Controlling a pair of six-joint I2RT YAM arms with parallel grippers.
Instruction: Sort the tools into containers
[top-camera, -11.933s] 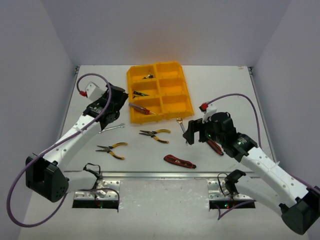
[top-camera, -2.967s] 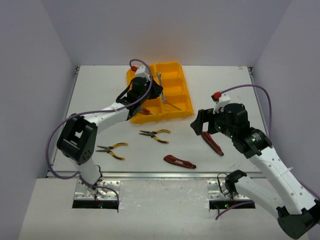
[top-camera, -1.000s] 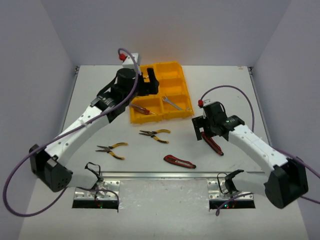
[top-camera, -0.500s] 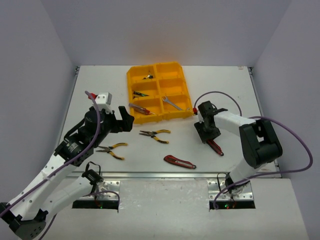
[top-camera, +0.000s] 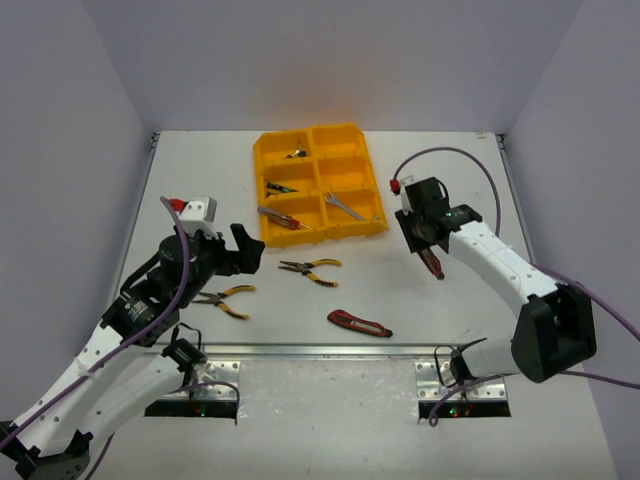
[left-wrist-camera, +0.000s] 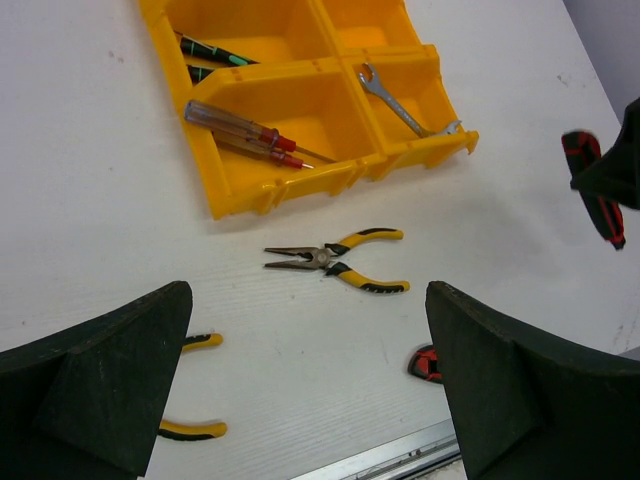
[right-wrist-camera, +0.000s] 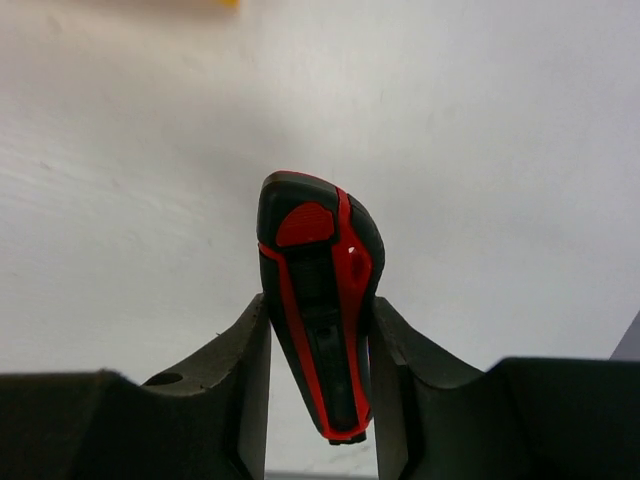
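Note:
My right gripper (right-wrist-camera: 318, 370) is shut on a red-and-black utility knife (right-wrist-camera: 320, 290), which sticks out past both fingers. From above, that knife (top-camera: 433, 262) hangs under the right gripper (top-camera: 426, 243), just right of the tray's near right corner. The yellow-orange tray (top-camera: 352, 132) holds a silver wrench (top-camera: 345, 207), a red-handled screwdriver (top-camera: 283, 218) and green-handled screwdrivers (top-camera: 280, 187). My left gripper (top-camera: 240, 250) stands wide open and empty, above the table left of the yellow-handled pliers (top-camera: 310, 268). A second pair of pliers (top-camera: 225, 298) and another red knife (top-camera: 358, 322) lie nearer the front.
A metal rail (top-camera: 330, 350) runs along the table's near edge. Grey walls enclose the left, far and right sides. In the left wrist view the pliers (left-wrist-camera: 335, 260) lie ahead between the fingers (left-wrist-camera: 110, 380), with the tray (left-wrist-camera: 215, 185) beyond them.
My right gripper has closed on the red knife and raised it off the table, towards the tray. The left arm has pulled back from the tray to the near left, still open.

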